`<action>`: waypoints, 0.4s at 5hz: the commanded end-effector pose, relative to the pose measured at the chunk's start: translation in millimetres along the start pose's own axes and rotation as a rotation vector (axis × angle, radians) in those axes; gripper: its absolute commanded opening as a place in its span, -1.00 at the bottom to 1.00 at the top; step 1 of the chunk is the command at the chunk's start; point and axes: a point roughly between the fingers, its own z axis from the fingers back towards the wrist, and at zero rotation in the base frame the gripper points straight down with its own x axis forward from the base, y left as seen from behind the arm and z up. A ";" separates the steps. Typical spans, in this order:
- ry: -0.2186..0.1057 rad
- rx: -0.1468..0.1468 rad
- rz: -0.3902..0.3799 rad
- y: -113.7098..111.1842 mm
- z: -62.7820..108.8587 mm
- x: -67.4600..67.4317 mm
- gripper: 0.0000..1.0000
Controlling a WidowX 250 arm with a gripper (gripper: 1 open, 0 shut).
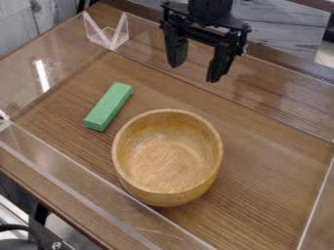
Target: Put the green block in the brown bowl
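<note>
The green block (108, 105) lies flat on the wooden table, left of centre, its long side running diagonally. Just to its right and nearer the camera stands the brown bowl (167, 155), round and light wood, with nothing inside. My gripper (196, 61) hangs at the back of the scene, pointing down, above and behind the bowl and well to the right of the block. Its two dark fingers (174, 51) stand apart, open, with nothing between them.
A low clear plastic wall (78, 190) borders the wooden table along the front and left. A small clear plastic stand (107, 31) sits at the back left, behind the block.
</note>
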 end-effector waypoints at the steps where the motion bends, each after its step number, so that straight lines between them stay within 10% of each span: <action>1: -0.004 0.001 0.022 19.3 -2.1 -3.8 1.00; 2: -0.010 0.005 0.049 64.3 -13.3 -15.0 1.00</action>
